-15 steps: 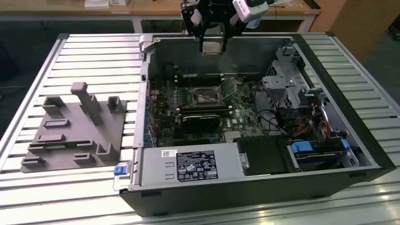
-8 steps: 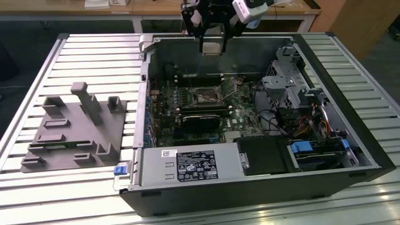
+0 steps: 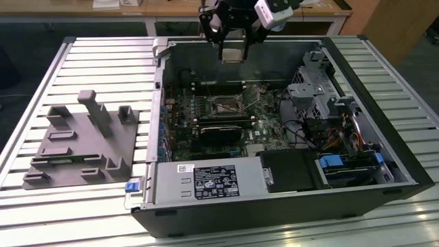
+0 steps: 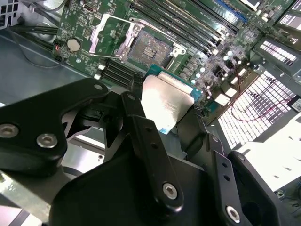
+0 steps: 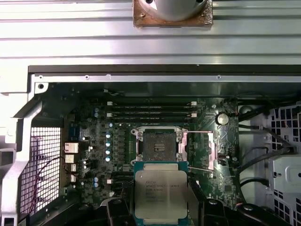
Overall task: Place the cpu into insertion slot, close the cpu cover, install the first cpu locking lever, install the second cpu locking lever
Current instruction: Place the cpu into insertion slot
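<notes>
My gripper [image 3: 233,50] hangs above the motherboard in the open computer case, shut on the cpu [image 3: 233,56], a pale silvery square chip. In both wrist views the cpu [image 4: 167,99] [image 5: 161,188] sits between the black fingers [image 4: 136,108], held by its edges, well above the motherboard. The insertion slot [image 3: 225,107] [image 4: 151,48] [image 5: 157,143] lies bare in the middle of the board. The cpu cover [image 4: 131,40] is swung open beside the slot. Thin wire levers [image 5: 200,132] stick out from the slot's side.
Long memory slots [image 5: 150,110] run along the far side of the insertion slot. A power supply [image 3: 205,182] fills the case's near edge and a drive cage [image 3: 319,95] with cables its right. A grey fixture [image 3: 82,144] sits on the slatted table at the exterior view's left.
</notes>
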`<move>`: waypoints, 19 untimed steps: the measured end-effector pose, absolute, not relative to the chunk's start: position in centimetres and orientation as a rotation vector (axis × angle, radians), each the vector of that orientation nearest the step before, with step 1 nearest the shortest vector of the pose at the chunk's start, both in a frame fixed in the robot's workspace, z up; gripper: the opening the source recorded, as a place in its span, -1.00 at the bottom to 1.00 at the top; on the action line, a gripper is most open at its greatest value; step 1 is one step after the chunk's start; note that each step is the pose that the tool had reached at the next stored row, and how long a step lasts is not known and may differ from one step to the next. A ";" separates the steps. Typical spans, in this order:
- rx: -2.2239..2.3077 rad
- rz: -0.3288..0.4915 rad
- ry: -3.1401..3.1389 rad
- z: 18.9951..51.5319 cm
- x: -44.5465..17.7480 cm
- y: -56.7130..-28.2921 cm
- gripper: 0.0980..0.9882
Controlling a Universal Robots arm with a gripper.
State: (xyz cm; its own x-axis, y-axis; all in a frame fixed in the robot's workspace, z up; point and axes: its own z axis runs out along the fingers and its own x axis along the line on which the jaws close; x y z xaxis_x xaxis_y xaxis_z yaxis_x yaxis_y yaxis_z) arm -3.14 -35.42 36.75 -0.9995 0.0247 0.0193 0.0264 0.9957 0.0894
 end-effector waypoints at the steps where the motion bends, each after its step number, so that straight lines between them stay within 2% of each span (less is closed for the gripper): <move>1: -0.040 -0.140 -3.120 36.7 -3.1 -35.4 -0.01; 19: -0.040 -0.140 -3.120 34.6 -3.1 -35.4 -0.01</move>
State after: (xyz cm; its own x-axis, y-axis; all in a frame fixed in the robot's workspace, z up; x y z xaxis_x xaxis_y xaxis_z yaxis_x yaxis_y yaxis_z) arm -3.14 -35.42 34.63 -0.9995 0.0248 0.0193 0.0264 0.9956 0.0894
